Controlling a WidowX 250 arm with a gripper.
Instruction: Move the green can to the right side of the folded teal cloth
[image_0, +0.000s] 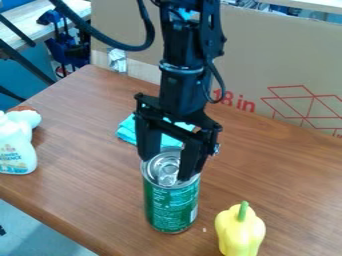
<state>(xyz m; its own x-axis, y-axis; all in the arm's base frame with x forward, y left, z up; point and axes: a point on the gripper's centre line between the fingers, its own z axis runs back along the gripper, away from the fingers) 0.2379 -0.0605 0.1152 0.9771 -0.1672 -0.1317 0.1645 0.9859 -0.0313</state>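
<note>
So in the camera view there's a green can (172, 207) standing upright on the wooden surface (83, 130), around the middle and toward the near edge, and the pincer (165, 168) hangs right over its top. It's open, fingers spread to not quite the width of the lid as far as I can judge, one over the left part of the rim and the other in front of the right part. Can't tell if either one actually touches the metal, and I don't see it clamped on anything.

As for handling, I'd guess the can is stiff and hard to crush, with a smooth side that could get slippery. No way to know if it's full; if it is, expect decent weight for a small arm. Personally I'd take it by the side wall, a bit below the rim, one finger on each side, and open wider first so neither one lands on the lid. The pull tab looks like a lousy hold, too small and bendy.

Nearby stuff: blue cloth (125, 129) behind the can, yellow pepper (240, 234) to its right and nearer the camera, white bottle (15, 150) off at the left edge.
</note>
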